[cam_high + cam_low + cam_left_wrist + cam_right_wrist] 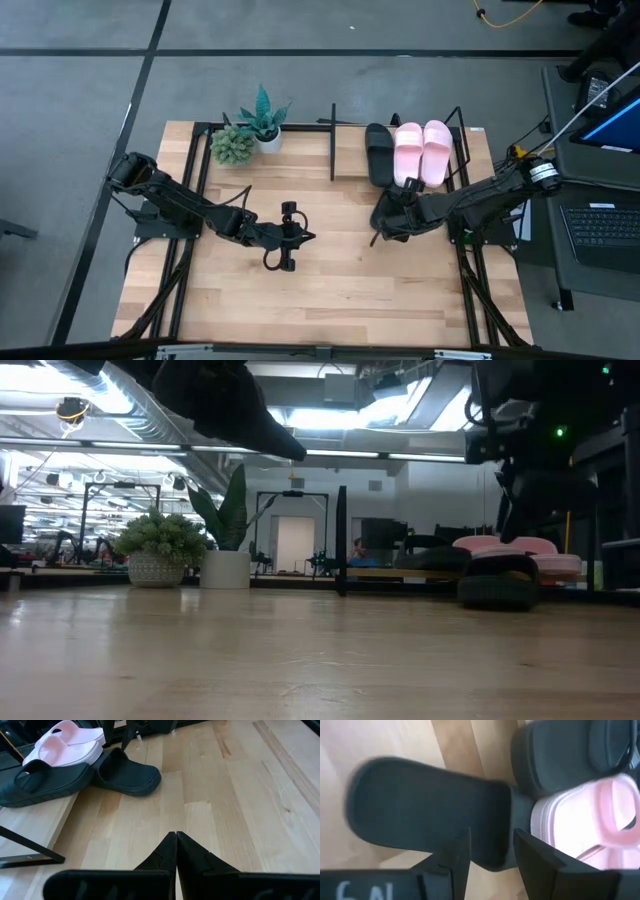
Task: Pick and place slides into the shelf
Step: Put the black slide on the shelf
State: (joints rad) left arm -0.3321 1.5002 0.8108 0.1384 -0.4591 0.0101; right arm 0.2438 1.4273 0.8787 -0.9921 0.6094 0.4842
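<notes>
**Operator:** Where do the slides stand, and what has my right arm got?

**Spotter:** You have three on the shelf [345,123] at the table's far edge, toward its right corner: one black slide [379,153] and the two pink slides [422,150], side by side on the wood board; the fourth black slide [126,772] lies on the table [330,290] just in front of them, touching or nearly touching the board's edge. Your right gripper [490,851] is down over it, jaws partway apart with the slide's body still below them; from the wrist view it isn't gripped yet.

**Operator:** And the left?

**Spotter:** Your left gripper [176,836] hovers over the middle of the table, fingers pinched together on nothing; leave it there.

**Operator:** How will the slide handle?

**Spotter:** I'd judge it light and foamy; soft enough to squash and bend under your fingers, matte enough not to slip much. Take it across the thick sole edge or the wide strap, not the thin toe end; a toe hold would likely let it droop and catch the board's edge as you lift. Only the slot left of the shelved black one is free, so you'd want to carry it level and set it down flat.
</notes>
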